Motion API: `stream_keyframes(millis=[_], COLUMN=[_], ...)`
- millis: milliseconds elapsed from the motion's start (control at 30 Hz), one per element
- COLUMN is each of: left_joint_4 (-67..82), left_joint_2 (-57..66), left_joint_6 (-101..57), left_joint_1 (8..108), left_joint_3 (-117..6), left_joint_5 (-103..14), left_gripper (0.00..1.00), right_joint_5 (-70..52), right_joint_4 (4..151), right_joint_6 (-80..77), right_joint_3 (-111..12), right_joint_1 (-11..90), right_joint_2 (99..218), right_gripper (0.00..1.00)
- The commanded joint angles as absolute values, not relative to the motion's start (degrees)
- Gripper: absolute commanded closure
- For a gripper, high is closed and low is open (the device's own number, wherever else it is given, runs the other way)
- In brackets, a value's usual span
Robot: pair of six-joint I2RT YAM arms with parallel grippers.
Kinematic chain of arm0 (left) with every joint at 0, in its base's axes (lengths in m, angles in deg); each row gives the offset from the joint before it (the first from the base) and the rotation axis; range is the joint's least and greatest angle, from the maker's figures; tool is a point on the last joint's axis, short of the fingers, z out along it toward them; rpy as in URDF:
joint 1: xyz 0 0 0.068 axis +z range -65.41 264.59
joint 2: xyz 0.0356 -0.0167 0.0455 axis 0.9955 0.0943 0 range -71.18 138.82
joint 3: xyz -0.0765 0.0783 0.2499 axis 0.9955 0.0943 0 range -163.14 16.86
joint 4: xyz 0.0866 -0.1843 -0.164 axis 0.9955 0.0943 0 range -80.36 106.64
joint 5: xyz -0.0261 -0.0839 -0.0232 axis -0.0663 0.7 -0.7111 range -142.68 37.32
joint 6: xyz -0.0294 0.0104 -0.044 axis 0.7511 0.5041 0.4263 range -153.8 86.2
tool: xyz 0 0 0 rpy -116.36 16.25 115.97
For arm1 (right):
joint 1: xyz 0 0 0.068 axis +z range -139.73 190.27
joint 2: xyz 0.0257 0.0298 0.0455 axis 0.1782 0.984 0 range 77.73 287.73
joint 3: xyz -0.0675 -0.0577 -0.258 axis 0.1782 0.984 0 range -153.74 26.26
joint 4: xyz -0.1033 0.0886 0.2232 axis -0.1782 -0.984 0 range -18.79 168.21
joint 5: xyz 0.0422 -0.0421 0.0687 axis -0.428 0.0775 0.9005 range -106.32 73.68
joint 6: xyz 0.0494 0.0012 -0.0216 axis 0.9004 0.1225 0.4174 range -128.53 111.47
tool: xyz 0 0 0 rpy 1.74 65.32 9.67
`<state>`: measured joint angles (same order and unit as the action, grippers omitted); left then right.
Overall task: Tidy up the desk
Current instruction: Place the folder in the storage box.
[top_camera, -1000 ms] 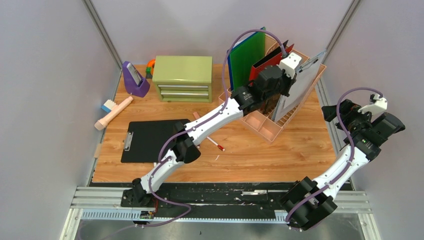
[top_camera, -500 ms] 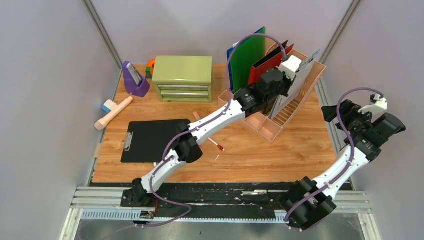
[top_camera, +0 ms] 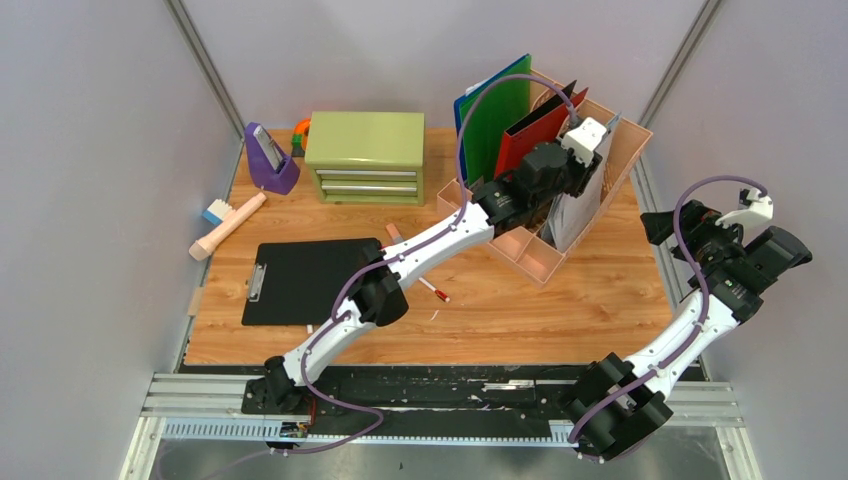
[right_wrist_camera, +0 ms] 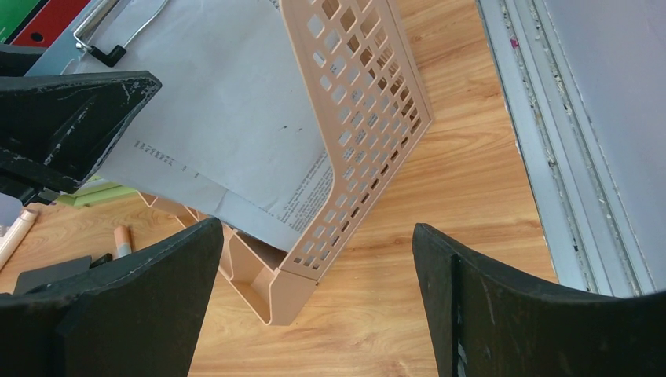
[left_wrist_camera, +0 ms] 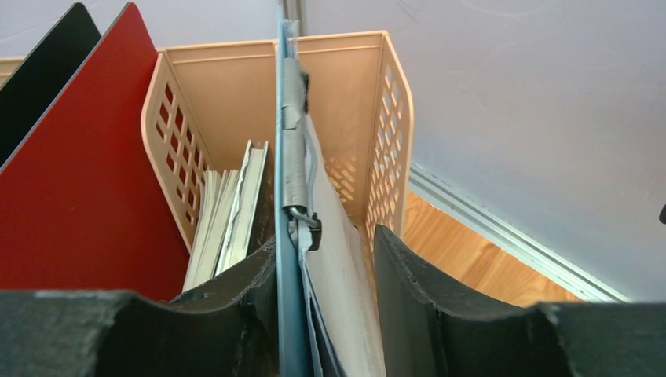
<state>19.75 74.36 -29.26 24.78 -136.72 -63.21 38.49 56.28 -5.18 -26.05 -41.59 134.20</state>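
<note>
Well to the left of the left fingers (left_wrist_camera: 196, 322), a purple stand (top_camera: 268, 160), an olive drawer chest (top_camera: 365, 155) and a flat black clipboard (top_camera: 300, 280) sit on the desk (top_camera: 560, 300), which spreads under both arms. A red pen (top_camera: 432, 289) lies nearer, beside the left forearm. The left fingers are opening around a blue clipboard (left_wrist_camera: 289, 330), which stands upright and is seen edge-on, its metal clip (left_wrist_camera: 294, 157) just beyond the fingertips. Left of those fingers, a red folder (left_wrist_camera: 78, 181) and thin booklets (left_wrist_camera: 232, 212) stand in the peach file rack (left_wrist_camera: 228, 86). The clipboard's paper (right_wrist_camera: 236, 118) sits inside the rack's lattice wall. The right fingers (right_wrist_camera: 118, 306) are spread wide and grip nothing. They hover over the desk to the right of the rack, well apart from the left fingers.
</note>
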Motion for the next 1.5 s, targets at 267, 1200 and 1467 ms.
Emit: stream_keyframes(millis=[267,1200,1467], left_joint_4=[17.7,6.0,6.2], left_joint_2=[69.8,73.7,74.1], left_joint_6=[-32.2,-33.7,-33.7], left_joint_1=[25.0,25.4,25.4], left_joint_3=[-137.7,-139.4,-139.3], left_joint_5=[-59.8,-60.7,-59.5], left_gripper=[0.48,0.92,0.61], right_joint_5=[41.9,42.3,43.2], right_joint_4=[58.6,58.5,58.4], right_joint_6=[-5.4,-5.6,-5.6], right_joint_3=[-25.7,-25.5,-25.6], right_joint_1=[-41.9,-42.4,-42.5], right_joint_2=[133.5,133.5,133.7], right_gripper=[0.08,0.08,0.08])
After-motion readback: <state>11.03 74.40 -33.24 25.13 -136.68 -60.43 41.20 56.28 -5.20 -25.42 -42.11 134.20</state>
